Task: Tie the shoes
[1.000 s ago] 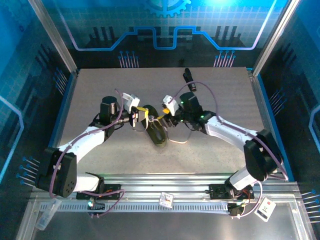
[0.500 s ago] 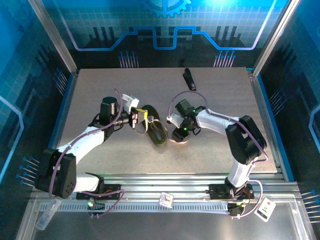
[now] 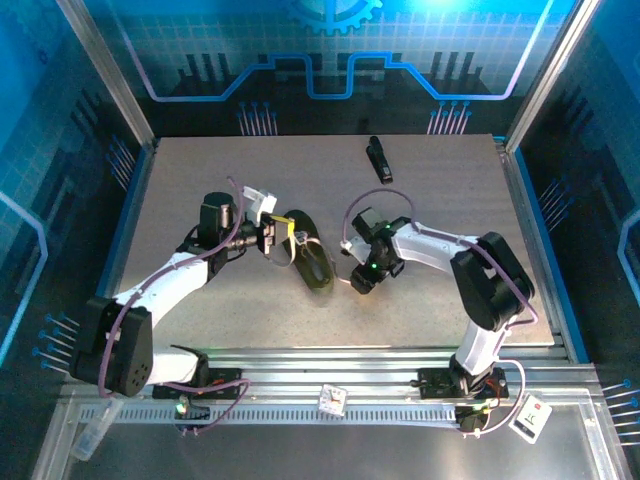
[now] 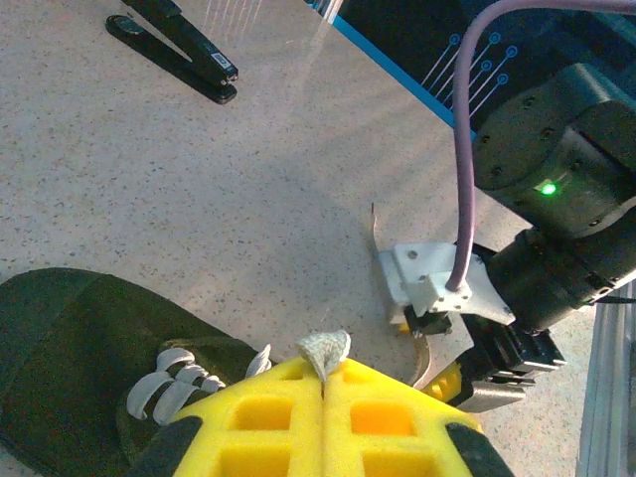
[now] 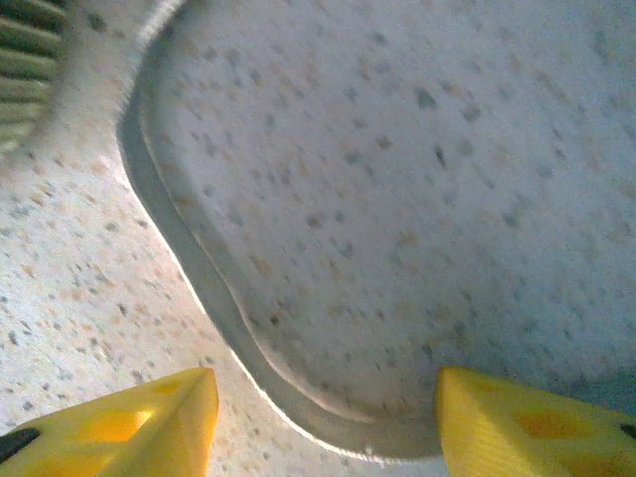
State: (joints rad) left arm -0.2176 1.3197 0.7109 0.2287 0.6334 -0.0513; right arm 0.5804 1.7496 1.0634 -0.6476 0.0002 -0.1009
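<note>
The left gripper [image 3: 272, 236] sits against the shoe's far-left end, its yellow waffle-moulded foam pads [image 4: 288, 378] clenched on a frayed whitish lace tip [image 4: 325, 348], flat and woven; it has not shifted over the last second. The small dark olive-green flat oval-soled shoe [image 3: 310, 264], matte and cloth-like, lies on the speckled grey table [image 3: 200, 180], between the two grippers. The change is on the shoe's right: the right gripper [image 3: 358, 280] has left the shoe's upper end, where it faced the left gripper, and dropped to the table just right of the shoe; its jaws stand released, straddling a limp loose lace strand [image 5: 199, 273] without gripping it (a fresh pick-up looks likely, so no knot is formed yet). A glossy black oblong clip [image 3: 378, 158] lies well beyond the shoe.
</note>
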